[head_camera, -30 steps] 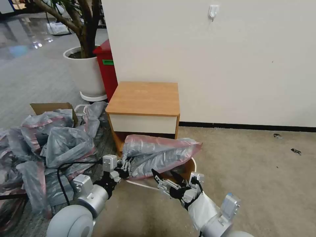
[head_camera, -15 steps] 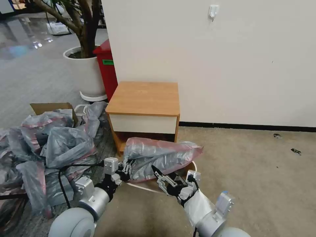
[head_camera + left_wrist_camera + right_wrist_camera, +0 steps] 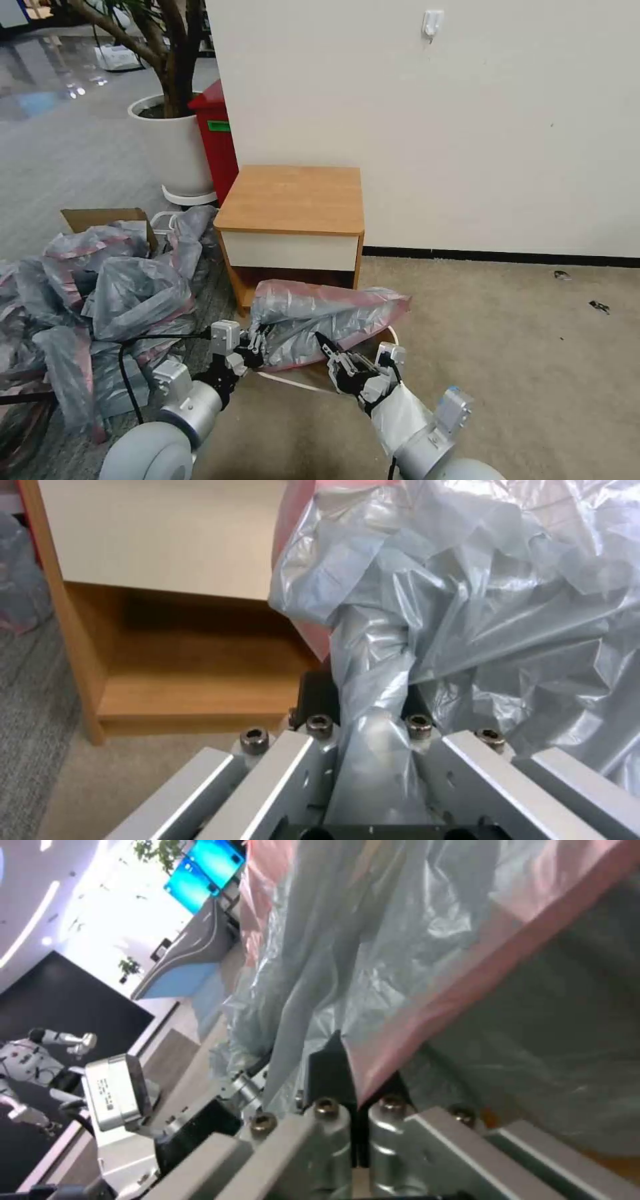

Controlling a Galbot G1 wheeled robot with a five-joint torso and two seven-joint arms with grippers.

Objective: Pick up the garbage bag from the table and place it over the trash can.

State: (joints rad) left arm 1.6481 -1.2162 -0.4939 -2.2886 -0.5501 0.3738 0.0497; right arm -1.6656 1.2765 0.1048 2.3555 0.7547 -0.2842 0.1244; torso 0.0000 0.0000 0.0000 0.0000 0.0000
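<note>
Beige carpet, white wall; table [image 3: 291, 200] top bare; left claw [image 3: 257, 345] and right claw [image 3: 331, 352] pinching garbage bag [image 3: 320, 317].

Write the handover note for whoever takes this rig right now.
Left gripper: shut on the garbage bag, a fold bunched between its fingers.
Right gripper: shut on the bag's pink-red rim band.
The bag is off the nightstand, stretched between both grippers in front of it, over the trash can, whose rim peeks out beneath.
Done: pickup.
Left: fit the bag's mouth over the can's rim, then release.
</note>
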